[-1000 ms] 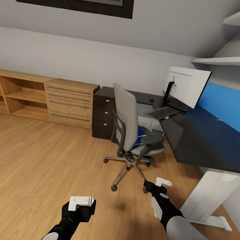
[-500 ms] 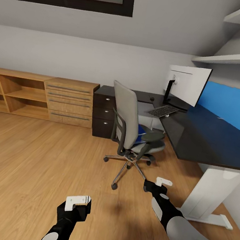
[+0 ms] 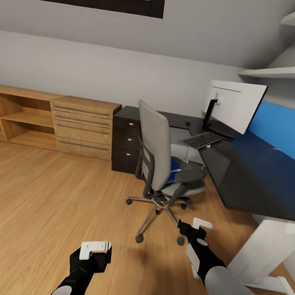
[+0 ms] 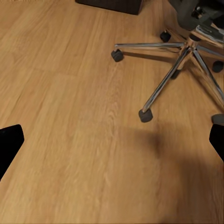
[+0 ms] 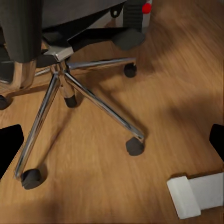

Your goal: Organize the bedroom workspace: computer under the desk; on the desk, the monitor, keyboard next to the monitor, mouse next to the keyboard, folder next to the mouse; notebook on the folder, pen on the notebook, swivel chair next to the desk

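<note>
Nearest the robot, the left gripper [image 3: 96, 249] and the right gripper [image 3: 195, 225] hang low over the wooden floor [image 3: 38, 206], both empty; in each wrist view the dark fingertips sit far out at the frame edges, so both look spread open. Just beyond them stands the swivel chair [image 3: 164, 162], its chrome star base [image 4: 179, 70] and castors close ahead of both grippers, its back turned toward the robot. On its seat lies the blue folder [image 3: 175, 165], partly hidden by the backrest and armrest. The step in hand appears to be the approach to fetch that folder, so the base would do well to come round the chair's open side, between it and the tabletop [image 3: 253, 171], rather than drive into the castors and roll the chair away. The right arm, nearer that side, seems the better reach; it should rise above the armrest before going in. Farther off on the tabletop sit the keyboard [image 3: 203, 139] and, just behind it, the monitor [image 3: 234, 105]. A small dark spot by the monitor may be the mouse, too small to tell.
</note>
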`<state>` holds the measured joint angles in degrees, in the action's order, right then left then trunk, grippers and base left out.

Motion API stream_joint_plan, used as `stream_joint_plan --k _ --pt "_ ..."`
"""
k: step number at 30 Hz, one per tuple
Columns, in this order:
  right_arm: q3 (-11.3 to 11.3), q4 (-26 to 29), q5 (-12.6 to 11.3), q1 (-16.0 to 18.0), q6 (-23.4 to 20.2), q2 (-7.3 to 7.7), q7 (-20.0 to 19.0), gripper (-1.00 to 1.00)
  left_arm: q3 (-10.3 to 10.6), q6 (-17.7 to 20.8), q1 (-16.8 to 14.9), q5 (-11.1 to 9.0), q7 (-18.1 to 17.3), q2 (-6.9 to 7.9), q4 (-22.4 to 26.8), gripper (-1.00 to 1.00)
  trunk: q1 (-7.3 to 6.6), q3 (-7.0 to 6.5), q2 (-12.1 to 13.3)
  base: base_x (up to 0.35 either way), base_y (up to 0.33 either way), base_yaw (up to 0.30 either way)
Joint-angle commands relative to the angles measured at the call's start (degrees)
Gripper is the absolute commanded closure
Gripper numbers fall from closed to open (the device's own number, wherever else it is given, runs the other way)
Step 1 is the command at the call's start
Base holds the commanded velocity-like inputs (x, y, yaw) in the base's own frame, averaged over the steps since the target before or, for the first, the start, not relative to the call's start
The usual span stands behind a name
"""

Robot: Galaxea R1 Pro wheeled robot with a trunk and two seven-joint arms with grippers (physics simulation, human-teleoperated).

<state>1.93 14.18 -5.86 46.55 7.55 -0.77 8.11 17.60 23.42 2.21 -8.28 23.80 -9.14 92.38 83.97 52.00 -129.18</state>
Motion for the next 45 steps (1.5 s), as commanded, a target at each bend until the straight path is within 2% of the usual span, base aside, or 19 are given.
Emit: stream_joint_plan --k 1,5,7,15,45 --pt "0.17 -0.08 -0.56 0.03 0.70 -0.03 -0.04 -1.00 0.07 0.12 -0.01 -0.60 0.46 0.02 0.08 -1.00 0.02 0.04 -0.02 0.214 0.000 0.000" --pt "0.18 -0.23 -0.53 0.03 2.87 -0.02 0.47 -1.00 0.07 0.13 -0.01 -0.60 0.46 0.01 0.08 -1.00 0.02 0.04 -0.02 0.200 0.000 0.000" --pt "0.18 -0.34 -0.53 0.03 4.92 -0.02 2.50 -1.00 0.07 0.14 -0.01 -0.60 0.46 0.01 0.08 -1.00 0.02 0.04 -0.02 0.209 0.000 0.000" --pt "0.14 -0.38 -0.48 0.03 7.37 -0.02 4.13 -1.00 0.07 0.14 -0.01 -0.60 0.46 0.02 0.08 -1.00 0.02 0.04 -0.02 0.160 0.000 0.000" --pt "0.09 -0.38 -0.56 0.02 8.44 -0.14 4.29 -1.00 -0.02 0.14 -0.01 -0.69 0.45 0.08 -0.57 -1.00 0.02 0.04 -0.02 0.119 -0.035 0.000"
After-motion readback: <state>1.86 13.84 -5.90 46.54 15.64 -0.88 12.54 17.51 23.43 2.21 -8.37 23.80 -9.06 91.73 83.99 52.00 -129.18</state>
